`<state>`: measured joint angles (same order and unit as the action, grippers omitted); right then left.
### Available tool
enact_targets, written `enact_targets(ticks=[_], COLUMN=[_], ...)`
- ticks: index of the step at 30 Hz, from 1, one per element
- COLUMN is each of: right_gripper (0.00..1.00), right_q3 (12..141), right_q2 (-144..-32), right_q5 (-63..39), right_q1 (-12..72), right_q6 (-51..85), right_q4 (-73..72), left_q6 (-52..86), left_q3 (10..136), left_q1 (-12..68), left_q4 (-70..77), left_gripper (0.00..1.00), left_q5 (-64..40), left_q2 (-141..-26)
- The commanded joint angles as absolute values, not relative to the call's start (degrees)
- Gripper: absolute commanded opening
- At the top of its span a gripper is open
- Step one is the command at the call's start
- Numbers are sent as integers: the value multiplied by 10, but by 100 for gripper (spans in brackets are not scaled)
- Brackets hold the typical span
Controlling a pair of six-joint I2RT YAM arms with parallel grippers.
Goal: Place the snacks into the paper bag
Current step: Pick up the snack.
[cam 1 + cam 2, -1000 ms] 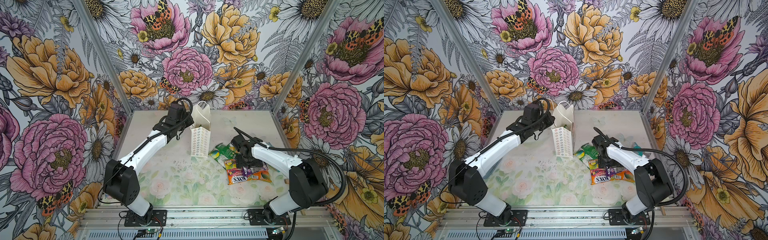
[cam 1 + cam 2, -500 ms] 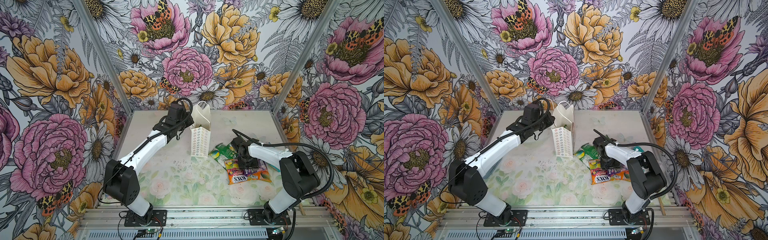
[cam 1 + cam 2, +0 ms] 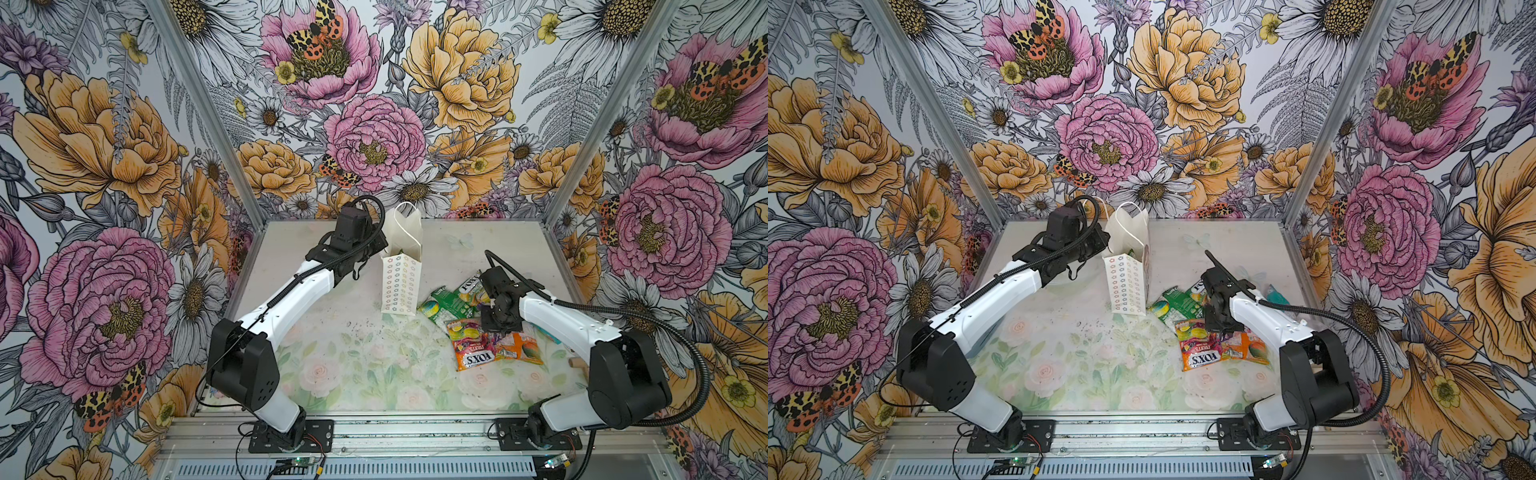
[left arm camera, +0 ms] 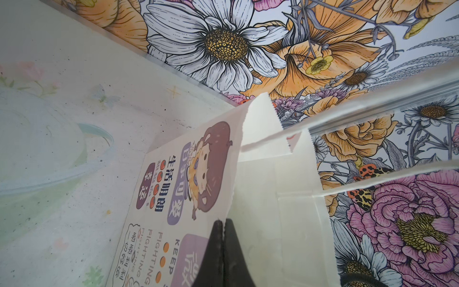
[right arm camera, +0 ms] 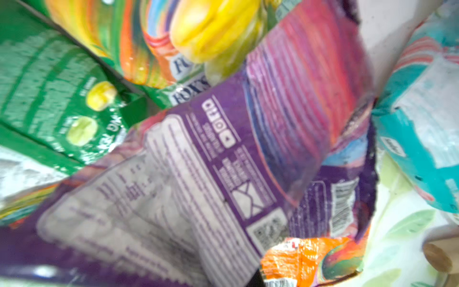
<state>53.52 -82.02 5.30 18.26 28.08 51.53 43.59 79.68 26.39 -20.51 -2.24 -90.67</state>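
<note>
Top views are both showing the tall white paper bag (image 3: 401, 286) with pastel flower rings standing upright toward the back of the floral-print table (image 3: 353, 374), and the left gripper (image 3: 380, 249) is meeting its upper edge. Just beside the bag, on the robot's right, the glossy plastic snacks (image 3: 478, 353) are lying in a heap of green, orange-red and purple. The right gripper (image 3: 498, 327) is pointing down onto that heap.

Left wrist view now: 2 black fingers (image 4: 233, 248) are clamping tight on the paper bag's wall, next to a cartoon face.

Right wrist view: a purple packet (image 5: 248, 149) is filling the blurred frame. It is lying against a green packet (image 5: 49, 99), with a teal packet (image 5: 422, 124) alongside. This gripper is grasping the purple packet.
</note>
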Motion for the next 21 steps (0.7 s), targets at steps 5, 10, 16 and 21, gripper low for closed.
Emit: enact_targets(ticks=[5,10,16,21], right_gripper=[0,0,0,0], right_q3=[578,648,767,889], right_q2=[-750,-736,-752,-787], right_q5=[-71,-152,-234,-295], right_q1=[170,166,164,164], right_q6=[249,233,219,222], right_q4=[495,495,495,493], left_q6=[446,448,449,450], left_q3=[803,803,799,795], left_q1=[267,266,266,265], left_q4=[-196,-194,-195,-194], left_gripper=[0,0,0,0], left_q5=[-40,-42,-38,-30], left_q2=[-921,-920,-911,-900])
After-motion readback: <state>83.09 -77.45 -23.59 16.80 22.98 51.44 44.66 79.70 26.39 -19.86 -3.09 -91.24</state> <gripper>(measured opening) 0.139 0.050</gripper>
